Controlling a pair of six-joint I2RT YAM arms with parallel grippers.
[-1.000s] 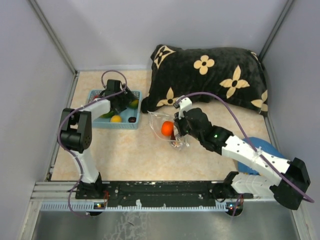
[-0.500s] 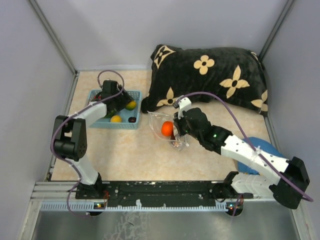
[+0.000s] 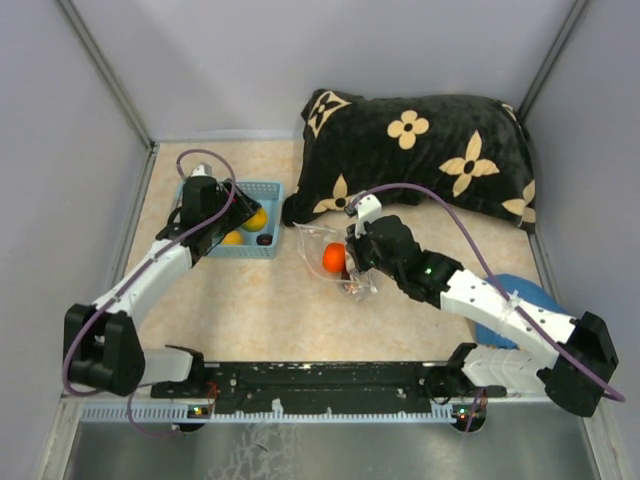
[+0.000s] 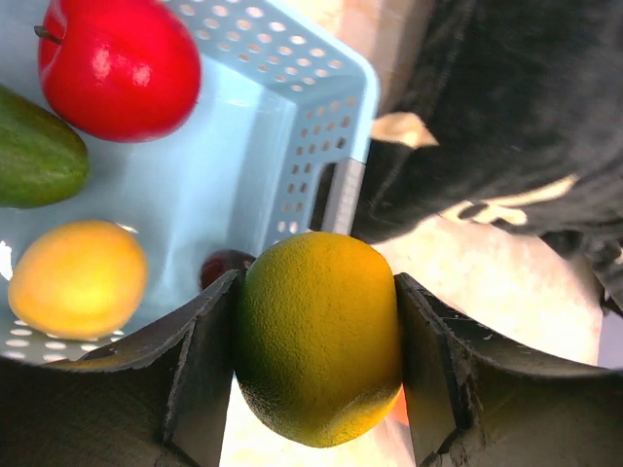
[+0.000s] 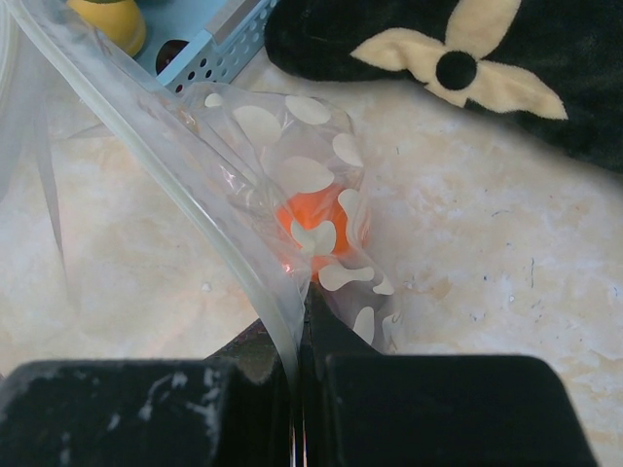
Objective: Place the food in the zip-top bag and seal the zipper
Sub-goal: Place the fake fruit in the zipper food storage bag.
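Part-open left gripper [image 4: 316, 342] clamps a yellow-green fruit [image 4: 313, 326] over the basket [image 4: 292, 146] rim for transfer; right gripper [image 5: 302, 336], closed tight on the bag [image 5: 310, 175] edge nearby, props its mouth open.

We find no word, number or brand mark that we can read in any view. The black pillow [image 5: 438, 58] beyond the right gripper [image 5: 301, 326] bears only cream flower shapes. The zip-top bag [image 5: 311, 185] pinched in that gripper carries only white dots.
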